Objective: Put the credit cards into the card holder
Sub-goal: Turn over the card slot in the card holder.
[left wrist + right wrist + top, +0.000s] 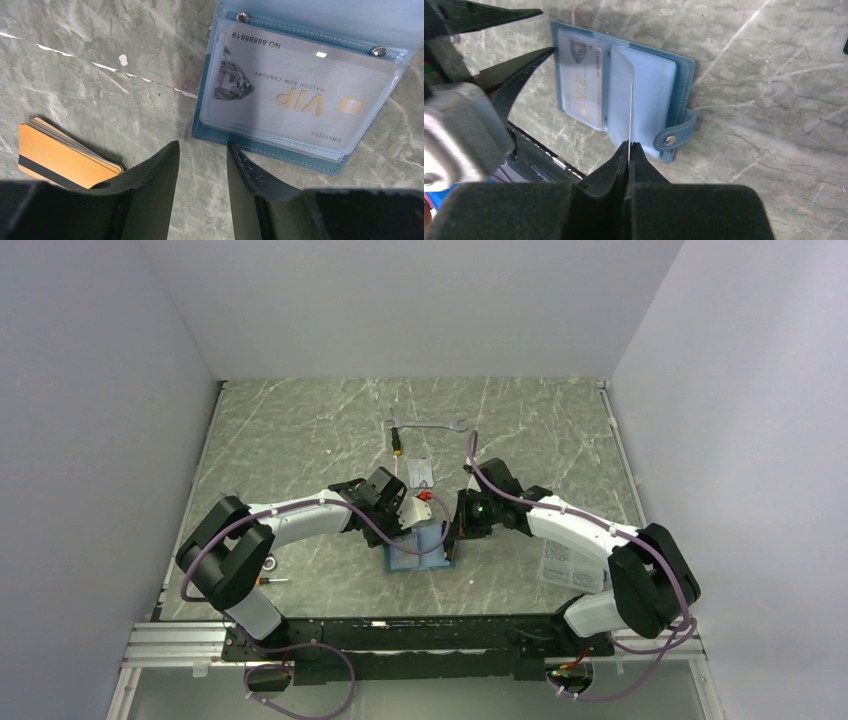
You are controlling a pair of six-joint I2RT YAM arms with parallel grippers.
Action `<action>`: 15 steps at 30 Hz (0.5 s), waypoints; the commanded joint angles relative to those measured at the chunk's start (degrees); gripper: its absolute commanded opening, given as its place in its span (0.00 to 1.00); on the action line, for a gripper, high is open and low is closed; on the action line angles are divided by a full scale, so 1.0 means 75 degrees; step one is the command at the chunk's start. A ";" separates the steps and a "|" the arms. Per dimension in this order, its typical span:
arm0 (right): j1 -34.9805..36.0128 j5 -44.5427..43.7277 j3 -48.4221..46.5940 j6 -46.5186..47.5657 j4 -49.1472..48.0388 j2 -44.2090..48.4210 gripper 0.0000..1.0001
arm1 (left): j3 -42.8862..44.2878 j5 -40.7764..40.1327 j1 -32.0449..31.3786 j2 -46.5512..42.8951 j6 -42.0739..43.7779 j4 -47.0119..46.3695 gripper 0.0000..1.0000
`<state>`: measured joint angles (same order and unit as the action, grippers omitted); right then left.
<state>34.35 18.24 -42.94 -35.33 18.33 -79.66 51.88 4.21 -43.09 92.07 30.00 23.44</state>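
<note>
Holder [679,75] lies open on table [100,50], between arms. Right gripper [630,146] pinched tight on clear inner leaf [620,90], leaf standing on edge. Left gripper [202,146] parted, empty, low over table between holder and stacked orange cards [60,157]. VIP card [295,97] sits in sleeve.

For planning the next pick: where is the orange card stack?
Left wrist view, lower left: the orange card stack lies beside the left fingers, apart from the card holder.

The credit cards [60,160] lie stacked on the table [100,60] beside the card holder [649,90].
</note>
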 commanded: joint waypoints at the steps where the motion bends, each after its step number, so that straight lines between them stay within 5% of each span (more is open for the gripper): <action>1: 0.0027 0.0440 -0.0657 0.0244 0.0164 -0.0011 0.00 | 0.0176 0.0082 0.0003 -0.0340 0.0103 0.0030 0.45; 15: 0.0323 0.1577 -0.0606 -0.0430 -0.1035 -0.0865 0.00 | 0.0316 0.0715 0.0409 -0.0681 0.0248 0.0302 0.44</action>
<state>35.40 26.09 -47.79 -35.62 17.32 -83.55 51.88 4.91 -42.48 90.61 30.85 23.92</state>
